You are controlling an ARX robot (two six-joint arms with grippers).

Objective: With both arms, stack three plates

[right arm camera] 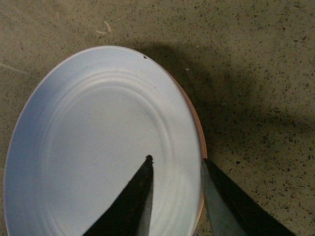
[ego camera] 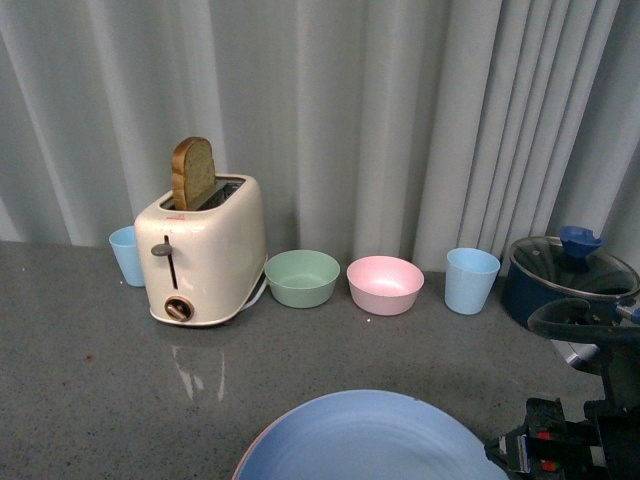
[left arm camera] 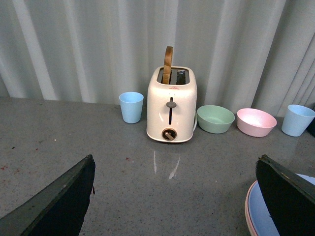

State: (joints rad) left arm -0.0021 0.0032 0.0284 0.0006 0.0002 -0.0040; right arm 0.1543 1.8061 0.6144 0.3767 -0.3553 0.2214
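The light blue plate (ego camera: 370, 440) lies at the near edge of the grey table, on top of a pink plate whose rim (ego camera: 243, 462) shows just under it. The right wrist view shows the blue plate (right arm camera: 93, 147) with a pinkish-orange rim (right arm camera: 199, 137) beneath. My right gripper (right arm camera: 176, 162) is open over the light blue plate's rim, one finger inside, one outside. In the left wrist view the stack (left arm camera: 258, 216) sits beside one finger; my left gripper (left arm camera: 174, 196) is open and empty above bare table. A beige plate cannot be told apart.
A cream toaster (ego camera: 203, 250) with a slice of bread stands at the back left, a light blue cup (ego camera: 127, 255) to its left. A green bowl (ego camera: 302, 277), a pink bowl (ego camera: 385, 284), another blue cup (ego camera: 471, 280) and a lidded dark blue pot (ego camera: 570, 280) line the back.
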